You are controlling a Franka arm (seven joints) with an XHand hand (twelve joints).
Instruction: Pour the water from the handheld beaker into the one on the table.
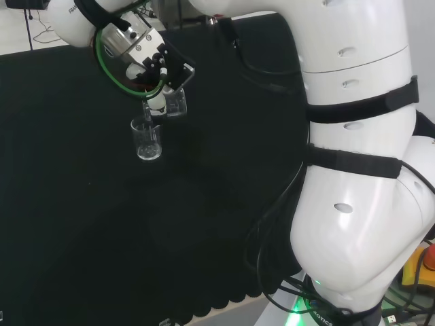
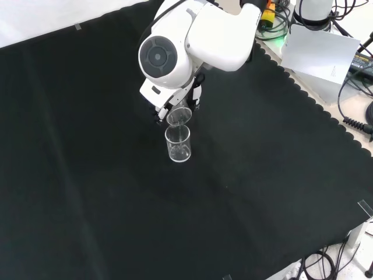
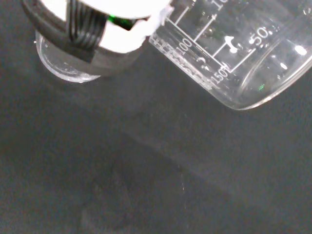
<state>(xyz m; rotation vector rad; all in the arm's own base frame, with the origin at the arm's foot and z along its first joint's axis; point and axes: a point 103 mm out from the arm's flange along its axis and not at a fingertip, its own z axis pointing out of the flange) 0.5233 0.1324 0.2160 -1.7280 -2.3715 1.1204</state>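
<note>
The hand (image 1: 155,68) curls its fingers round the handheld beaker (image 1: 173,102), tipped mouth-down towards the left in the head view. Its lip hangs just above the rim of the table beaker (image 1: 147,140), which stands upright on the black cloth (image 1: 81,224). In the front view the held glass sits just beyond the standing one. The risk, as I judge it, is water missing the mouth and wetting the cloth, should the lip sit off-centre, or the rims knocking.
</note>
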